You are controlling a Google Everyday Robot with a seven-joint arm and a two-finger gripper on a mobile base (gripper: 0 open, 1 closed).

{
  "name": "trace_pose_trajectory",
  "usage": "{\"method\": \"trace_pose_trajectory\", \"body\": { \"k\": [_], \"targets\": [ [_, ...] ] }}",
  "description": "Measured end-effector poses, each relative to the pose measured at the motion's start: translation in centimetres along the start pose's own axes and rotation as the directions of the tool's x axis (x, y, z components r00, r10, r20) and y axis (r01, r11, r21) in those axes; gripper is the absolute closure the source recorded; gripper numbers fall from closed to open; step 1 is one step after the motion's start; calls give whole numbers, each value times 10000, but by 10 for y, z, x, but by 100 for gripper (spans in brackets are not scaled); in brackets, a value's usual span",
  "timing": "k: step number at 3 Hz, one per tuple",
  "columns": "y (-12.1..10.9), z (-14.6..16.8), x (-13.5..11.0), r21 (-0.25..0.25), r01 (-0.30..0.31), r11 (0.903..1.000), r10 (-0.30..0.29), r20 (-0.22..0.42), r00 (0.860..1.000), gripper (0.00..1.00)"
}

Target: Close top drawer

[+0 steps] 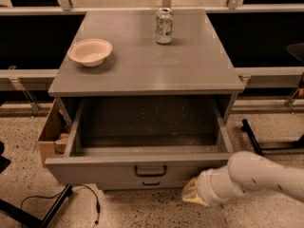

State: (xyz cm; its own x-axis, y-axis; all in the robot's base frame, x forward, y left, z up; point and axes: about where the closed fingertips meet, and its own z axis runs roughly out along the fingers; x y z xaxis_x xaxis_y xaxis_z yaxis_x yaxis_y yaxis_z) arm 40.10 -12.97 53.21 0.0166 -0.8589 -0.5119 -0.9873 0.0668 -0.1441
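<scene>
We see top drawer (95, 174): matt grey-painted wood, floor speckled. Table (142, 75): same smooth matt grey paint. 1 can (164, 26): shiny metal. Bowl (90, 51): matt, pale. Tool (192, 194), low right beside drawer front: pale, matt.

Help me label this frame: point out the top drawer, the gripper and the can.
top drawer (95, 172): camera view, front panel, left half.
gripper (191, 194): camera view, its tip, below the drawer front's right end.
can (164, 26): camera view, its side.

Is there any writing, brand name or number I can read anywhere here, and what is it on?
No text can be read.
On the can, standing on the cabinet: label print, too blurred to read.
On the top drawer and the bowl: none.
On the gripper, low beside the drawer front's right end: none.
</scene>
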Motion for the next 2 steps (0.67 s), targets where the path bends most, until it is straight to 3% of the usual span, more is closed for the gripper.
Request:
{"method": "trace_pose_trajectory", "body": {
  "k": [2],
  "targets": [
    [-84, -8, 24, 216, 304, 9993, -304, -6, 9995, 100]
  ]
}}
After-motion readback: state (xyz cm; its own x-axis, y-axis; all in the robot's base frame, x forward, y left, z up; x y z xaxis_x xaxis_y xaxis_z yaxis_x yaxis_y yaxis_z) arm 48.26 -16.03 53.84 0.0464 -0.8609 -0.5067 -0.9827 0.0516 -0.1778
